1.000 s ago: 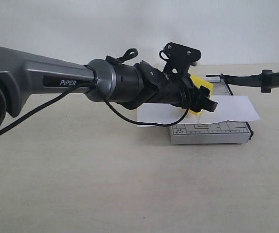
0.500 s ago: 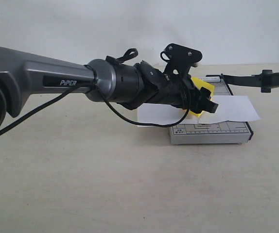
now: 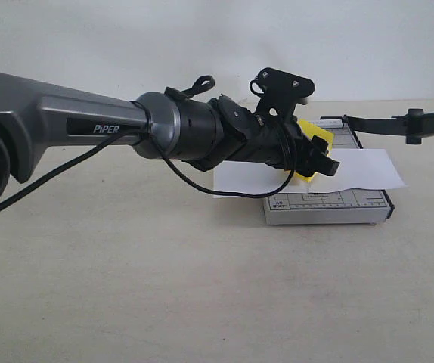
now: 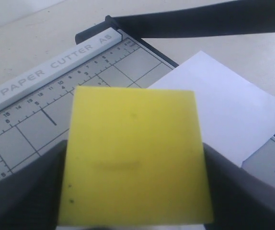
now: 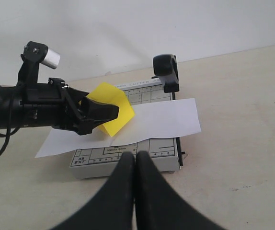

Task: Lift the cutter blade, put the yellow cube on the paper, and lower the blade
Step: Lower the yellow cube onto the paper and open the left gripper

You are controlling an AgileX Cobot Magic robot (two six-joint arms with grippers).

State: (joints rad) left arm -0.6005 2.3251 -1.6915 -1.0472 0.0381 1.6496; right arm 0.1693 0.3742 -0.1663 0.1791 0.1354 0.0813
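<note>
The left pincer (image 3: 317, 156) is clamped on the yellow cube (image 4: 132, 158), holding it tilted over the paper (image 3: 368, 170), which lies across the grey cutter base (image 3: 327, 208) on the table (image 3: 164, 287). The cutter blade (image 3: 376, 123) stands raised off the base. The right pincer (image 5: 135, 157) has its fingers pressed together, gripping nothing.
</note>
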